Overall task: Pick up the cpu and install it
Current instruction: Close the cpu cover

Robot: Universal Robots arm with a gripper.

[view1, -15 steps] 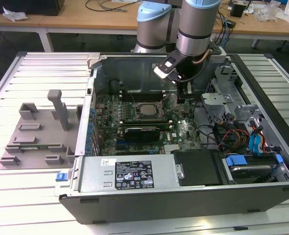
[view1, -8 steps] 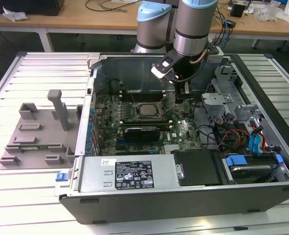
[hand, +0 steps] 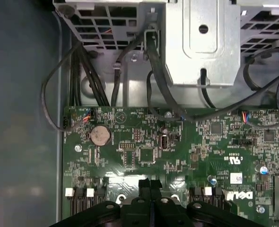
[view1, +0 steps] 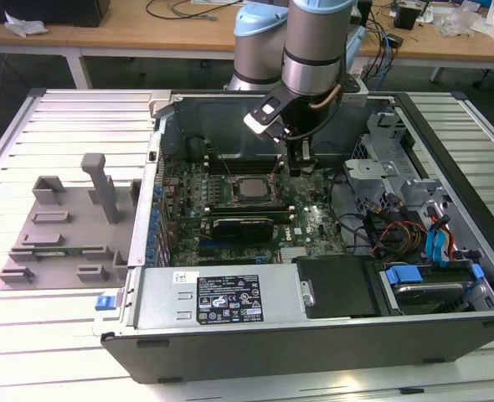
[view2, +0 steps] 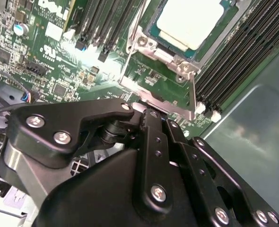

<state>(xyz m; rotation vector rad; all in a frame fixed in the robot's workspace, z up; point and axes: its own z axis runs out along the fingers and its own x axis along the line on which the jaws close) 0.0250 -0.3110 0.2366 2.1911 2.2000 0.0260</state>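
The cpu (view1: 249, 188), a pale silver square chip, lies in its socket on the green motherboard (view1: 314, 222) inside the open computer case. In the second wrist view the cpu (view2: 189, 21) sits inside a metal socket frame (view2: 177, 71). My gripper (view1: 297, 161) hangs low over the board, a little to the exterior view's right of the socket and apart from the chip. In the first wrist view its two black fingertips (hand: 145, 185) are pressed together with nothing between them. The black linkage (view2: 149, 142) is folded in.
Memory slots (view2: 243, 56) flank the socket. A metal drive cage (view1: 398, 184) and loose cables (view1: 381, 226) stand at the exterior view's right, and the power supply box (view1: 222, 293) lies in front. A grey fixture tray (view1: 63, 226) lies outside the case. A coin battery (hand: 100, 135) sits on the board.
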